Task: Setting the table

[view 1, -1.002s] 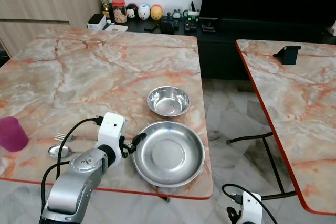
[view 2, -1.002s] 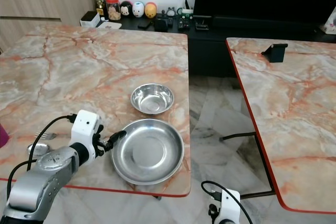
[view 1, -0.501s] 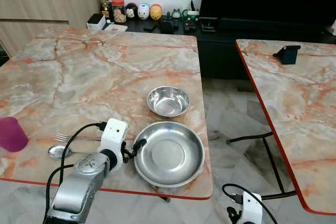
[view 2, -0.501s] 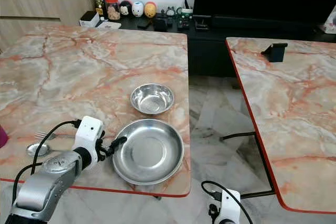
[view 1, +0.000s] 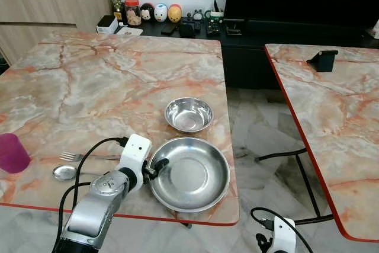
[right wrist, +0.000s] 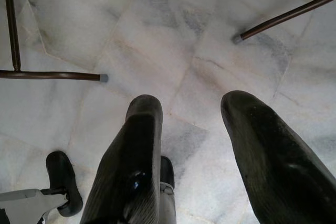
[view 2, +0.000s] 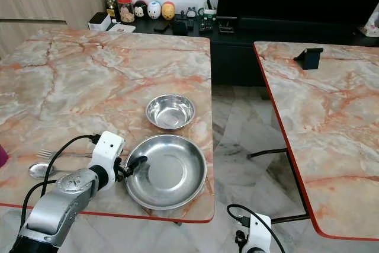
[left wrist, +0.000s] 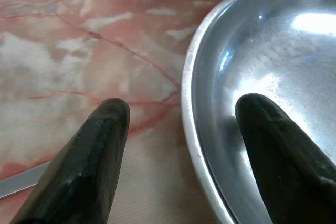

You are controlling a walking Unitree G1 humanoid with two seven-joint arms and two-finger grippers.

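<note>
A large shallow steel plate lies near the front edge of the marble table, with a small steel bowl just behind it. My left gripper is open at the plate's left rim: in the left wrist view one finger is inside the plate and the other finger is outside over the marble. A fork and a spoon lie left of the plate. A purple cup stands at the far left. My right gripper hangs open over the floor.
A second marble table stands to the right across a gap of tiled floor. A black phone stand sits on it. A dark TV cabinet with small figurines runs behind the tables.
My left gripper has lowered a little, its fingers now straddling the plate's left rim. The plate and bowl have stayed put.
</note>
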